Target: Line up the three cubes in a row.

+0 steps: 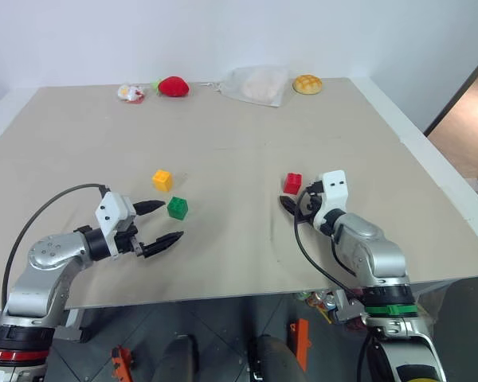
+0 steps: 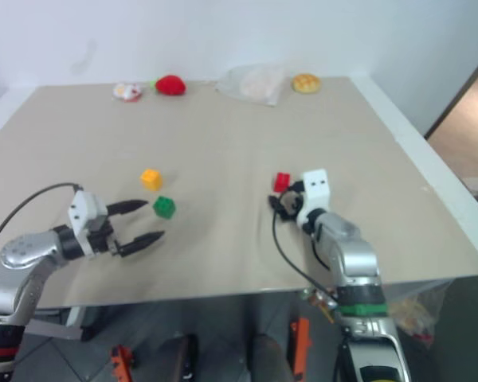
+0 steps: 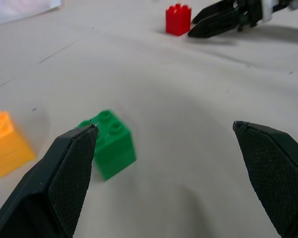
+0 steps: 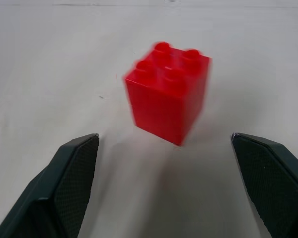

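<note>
Both my pincers are wide open w/ nothing in them. Taking the green cube [image 1: 177,208] as my mark: the yellow cube [image 1: 162,180] sits just beside it, further from me & a bit to my left; the red cube [image 1: 292,183] is well apart, off to my right on the worktop [image 1: 247,135]. My left pincer [image 1: 159,224] hovers just on the near side of the green cube, and my right pincer [image 2: 280,204] is near the red one.

Risks, as I judge it: left upper finger [image 3: 72,163] looks v. close to the green cube's corner, so sweeping in could nudge it into the yellow one. On the right, the red cube sits turned corner-on just ahead of my fingers (a skewed grip may twist or pop it out).

Head views give the overall spread, plus the strawberry toy [image 1: 173,86] & bun [image 1: 307,83] at the far edge. Wrist views give what those can't: finger-to-cube clearance, the studs, and how the red cube [image 4: 168,91] is angled.
</note>
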Robot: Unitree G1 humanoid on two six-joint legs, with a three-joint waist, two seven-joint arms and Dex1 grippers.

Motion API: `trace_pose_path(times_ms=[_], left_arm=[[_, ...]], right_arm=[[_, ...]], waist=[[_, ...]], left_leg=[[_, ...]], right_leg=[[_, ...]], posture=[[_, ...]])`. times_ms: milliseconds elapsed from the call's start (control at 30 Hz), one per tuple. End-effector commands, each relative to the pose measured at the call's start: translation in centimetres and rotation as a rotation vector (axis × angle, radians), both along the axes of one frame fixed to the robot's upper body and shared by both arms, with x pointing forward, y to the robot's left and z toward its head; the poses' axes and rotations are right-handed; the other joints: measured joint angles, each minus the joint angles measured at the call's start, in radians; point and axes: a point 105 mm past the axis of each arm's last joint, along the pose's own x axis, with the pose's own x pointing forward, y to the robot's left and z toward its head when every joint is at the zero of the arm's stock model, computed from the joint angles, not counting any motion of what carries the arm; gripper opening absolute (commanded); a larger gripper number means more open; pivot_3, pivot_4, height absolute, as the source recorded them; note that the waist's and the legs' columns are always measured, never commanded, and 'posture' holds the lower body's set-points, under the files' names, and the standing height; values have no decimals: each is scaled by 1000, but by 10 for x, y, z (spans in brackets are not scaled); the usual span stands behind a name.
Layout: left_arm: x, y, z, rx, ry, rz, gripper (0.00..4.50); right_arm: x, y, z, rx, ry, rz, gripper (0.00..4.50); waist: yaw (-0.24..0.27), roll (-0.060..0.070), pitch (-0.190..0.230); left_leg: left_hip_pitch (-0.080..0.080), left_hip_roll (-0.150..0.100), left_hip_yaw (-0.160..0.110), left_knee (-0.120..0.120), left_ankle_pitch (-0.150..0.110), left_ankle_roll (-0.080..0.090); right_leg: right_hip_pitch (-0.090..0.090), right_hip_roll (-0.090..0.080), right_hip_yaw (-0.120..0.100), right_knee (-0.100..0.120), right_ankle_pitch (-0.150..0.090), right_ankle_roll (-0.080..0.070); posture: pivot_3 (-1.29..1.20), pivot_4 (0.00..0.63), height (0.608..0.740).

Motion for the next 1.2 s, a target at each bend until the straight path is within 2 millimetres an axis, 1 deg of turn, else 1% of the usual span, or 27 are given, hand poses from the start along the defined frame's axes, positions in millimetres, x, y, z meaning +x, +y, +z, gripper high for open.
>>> trace_pose_path(times_ms=[33,200,233,400,467,500,667,700,733,800,867,933,1033,1133,1200], left_arm=[[-2,-17,20,-56,-66,-47,4500],[1,-30,25,-103,-85,-55,4500],[1,-32,27,-117,-91,-54,4500],[5,-38,31,-150,-117,-36,4500],[6,-40,32,-158,-124,-31,4500],[8,-41,33,-164,-127,-27,4500],[11,-45,42,-204,-147,-13,4500],[13,-46,44,-212,-148,-10,4500],[13,-46,46,-225,-146,-11,4500],[12,-49,52,-250,-135,-36,4500],[8,-50,55,-256,-101,-88,4500],[5,-48,58,-241,-79,-135,4500],[9,-41,60,-211,-67,-147,4500],[13,-35,64,-210,-51,-155,4500],[12,-34,64,-212,-17,-175,4500]], right_arm=[[7,9,21,-33,-71,-22,4430],[15,12,26,-76,-94,-64,4430],[17,11,27,-73,-93,-75,4430],[22,11,28,-90,-99,-90,4430],[23,11,28,-90,-100,-93,3891],[24,12,29,-93,-109,-91,3689],[27,9,25,-80,-110,-110,1920],[27,8,25,-81,-110,-111,1423],[27,7,24,-78,-110,-111,1182],[26,7,26,-66,-118,-97,1153],[21,15,33,-43,-139,-1,1153],[12,26,42,-68,-191,138,1153],[3,28,41,-86,-183,261,1153],[-22,36,47,-32,-177,505,1153],[-39,34,51,0,-160,645,1153]], waist=[[0,0,0],[0,0,0],[0,0,0],[0,-1,0],[0,-1,0],[0,-1,0],[0,-1,0],[0,-1,0],[0,-1,0],[0,-1,0],[0,-1,0],[-1,-1,0],[0,-1,0],[0,-1,0],[0,-1,0]], left_leg=[[0,0,0,0,0,0],[-1,1,1,0,0,0],[-1,2,2,0,0,0],[-2,3,3,0,0,0],[-2,4,3,0,0,0],[-2,4,3,0,0,0],[-2,5,3,0,0,0],[-2,5,3,0,0,0],[-2,5,3,0,0,0],[-2,5,4,1,0,0],[-2,5,4,1,0,0],[-2,5,4,1,0,0],[-2,6,4,1,0,0],[-2,7,4,1,0,0],[-2,8,4,1,0,0]], right_leg=[[0,0,1,0,0,0],[-1,2,2,0,1,1],[-2,2,3,0,3,4],[-3,4,4,0,4,5],[-3,5,4,0,5,4],[-4,6,4,0,5,4],[-4,7,5,0,5,4],[-4,7,6,0,5,4],[-4,7,6,0,5,4],[-4,7,6,0,6,4],[-4,7,7,0,6,4],[-4,8,7,0,6,4],[-5,8,7,0,6,4],[-5,10,7,0,5,4],[-5,11,8,0,5,4]], posture=[[0,150,740],[0,150,740],[0,150,740],[0,150,740],[0,150,740],[0,150,740],[0,150,740],[0,150,740],[0,150,740],[0,150,740],[0,150,740],[0,150,740],[0,150,740],[0,150,740],[0,150,740]])
